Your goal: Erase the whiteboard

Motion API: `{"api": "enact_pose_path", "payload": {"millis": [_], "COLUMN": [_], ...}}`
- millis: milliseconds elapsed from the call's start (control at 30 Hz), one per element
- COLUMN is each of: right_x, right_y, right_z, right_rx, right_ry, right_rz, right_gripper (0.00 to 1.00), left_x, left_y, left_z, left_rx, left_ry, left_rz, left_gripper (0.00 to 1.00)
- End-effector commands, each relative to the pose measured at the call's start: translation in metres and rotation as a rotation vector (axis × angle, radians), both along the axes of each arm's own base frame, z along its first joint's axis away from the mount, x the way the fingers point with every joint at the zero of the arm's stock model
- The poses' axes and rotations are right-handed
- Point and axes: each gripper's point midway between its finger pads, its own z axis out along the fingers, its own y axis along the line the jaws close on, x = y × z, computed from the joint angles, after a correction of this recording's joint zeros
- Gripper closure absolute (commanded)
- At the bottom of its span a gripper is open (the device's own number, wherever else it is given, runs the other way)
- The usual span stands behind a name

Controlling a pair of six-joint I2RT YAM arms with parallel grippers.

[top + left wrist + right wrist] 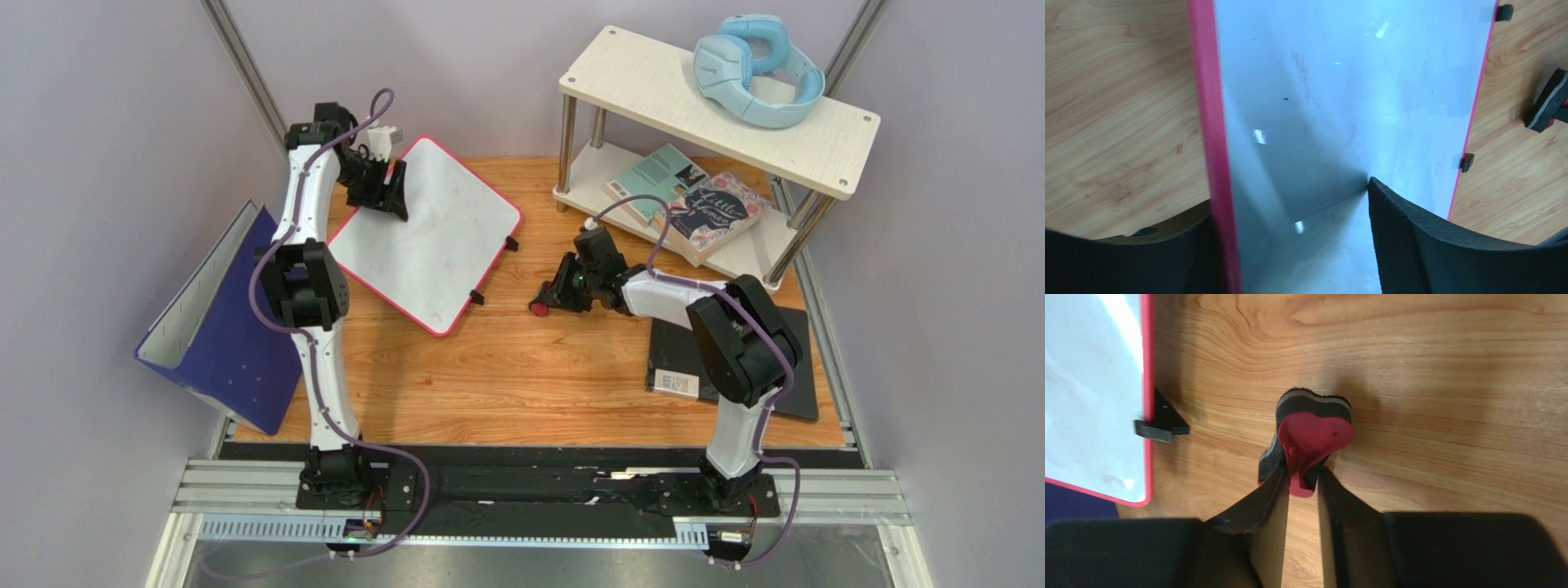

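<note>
Scene: The whiteboard [429,239] was shown propped at a slant and askew on the wooden table [540,380], left of centre, between the blue folder [227,337] and the two-tier shelf [638,74].

Board face: Only faint grey smudges [1300,64] were made out toward one end. No writing was to be seen.

Left pincer: The left gripper [1290,214] was pictured spread wide astride the board's pink rim. One finger was outside the rim and the other over the white face, and nothing was pinched.

Right pincer: The right gripper [1303,490] was caught low over the table, just right of the board. Its fingers were set close on either side of the red handle of the heart-shaped eraser [1315,432]. Whether the handle was pinched or merely flanked could not be told.

Eraser: It was seen resting on bare wood, apart from the board and near one of its black feet [1158,422].

Step judged: With the face nearly clean, the work was judged to be at its close, with board and eraser due to be let go.

Done well: The jaws would best be opened fully before either arm is raised. Each wrist would best be lifted straight up, so that the board is not dragged by its rim and the eraser is not tipped or carried along.

Risk: The board could be tilted on its feet by a finger hooked under the rim.
</note>
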Motion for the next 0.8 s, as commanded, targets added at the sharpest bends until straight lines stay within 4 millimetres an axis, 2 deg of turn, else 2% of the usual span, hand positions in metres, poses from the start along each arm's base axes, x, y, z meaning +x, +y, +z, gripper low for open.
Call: {"api": "enact_pose_path", "payload": {"millis": [0,33,167,300,500,633,667,700,733,767], "right_x": [-0.001,-0.002,-0.003,-0.004,-0.006,-0.006,-0.008,-0.008,-0.007,-0.009], "right_y": [-0.002,-0.002,-0.005,-0.007,-0.013,-0.019,-0.021,-0.023,-0.025,-0.028], "right_z": [-0.002,-0.003,-0.005,-0.004,0.009,0.035,0.039,0.045,0.061,0.066], "right_rx": [-0.041,-0.044,-0.054,-0.063,-0.073,-0.068,-0.073,-0.073,-0.062,-0.070], "right_ry": [0.039,0.041,0.052,0.055,0.022,-0.051,-0.066,-0.085,-0.124,-0.143], "right_rz": [-0.006,-0.006,-0.015,-0.019,-0.022,-0.029,-0.025,-0.025,-0.029,-0.024], "right_gripper": [0.68,0.63,0.53,0.40,0.31,0.26,0.25,0.23,0.22,0.21], "left_x": [0.000,0.001,0.003,0.001,-0.008,-0.020,-0.026,-0.030,-0.034,-0.039], "left_y": [0.016,0.017,0.016,0.014,0.011,-0.004,-0.010,-0.014,-0.018,-0.024], "left_z": [0.016,0.020,0.043,0.075,0.115,0.140,0.153,0.159,0.164,0.170], "left_rx": [0.101,0.102,0.106,0.097,0.132,0.133,0.125,0.122,0.119,0.124], "left_ry": [-0.067,-0.080,-0.144,-0.220,-0.319,-0.379,-0.409,-0.420,-0.428,-0.440], "left_rz": [-0.023,-0.024,-0.026,-0.026,-0.034,-0.069,-0.083,-0.095,-0.107,-0.124], "left_gripper": [0.23,0.22,0.20,0.19,0.15,0.14,0.13,0.10,0.01,0.01]}}
